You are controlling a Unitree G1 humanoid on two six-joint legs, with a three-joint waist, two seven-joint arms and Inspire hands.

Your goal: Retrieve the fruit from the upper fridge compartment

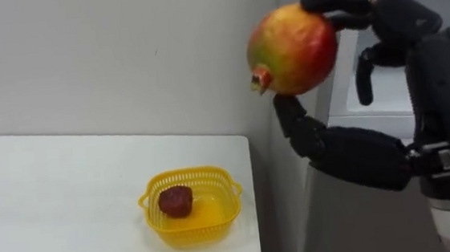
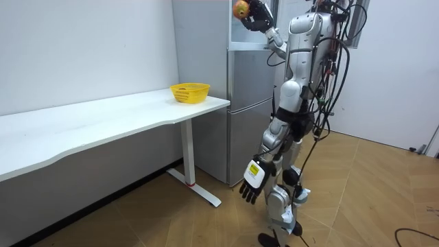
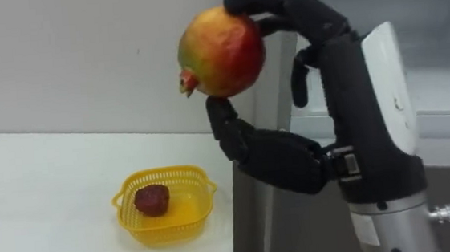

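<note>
Gripping a pomegranate (image 1: 293,48) from above and below, the right robot hand (image 1: 410,23) is holding the fruit up high in front of the fridge (image 2: 247,103). Its fingers are curling over the top and its thumb is pressing up from underneath. The fruit is sitting clear of every surface, with its little crown pointing toward the robot's left and slightly downward, so its long axis is lying roughly level.

Below the fruit and off to the robot's left, a yellow basket (image 1: 216,223) is standing near the corner of the white bench (image 1: 54,204). A dark red fruit (image 1: 175,201) is already lying inside it.

That offset is what the coming move is probably turning on. If the basket is the destination, the loaded hand would be travelling down and leftward across the bench edge, staying above the rim before any release.

The left robot hand (image 2: 252,184) is hanging beside the thigh in the room view, fingers relaxed and holding nothing. It is well apart from both fruit and basket, so the right arm is the one placed to finish. The robot is standing upright in front of the fridge, beyond the bench end.
</note>
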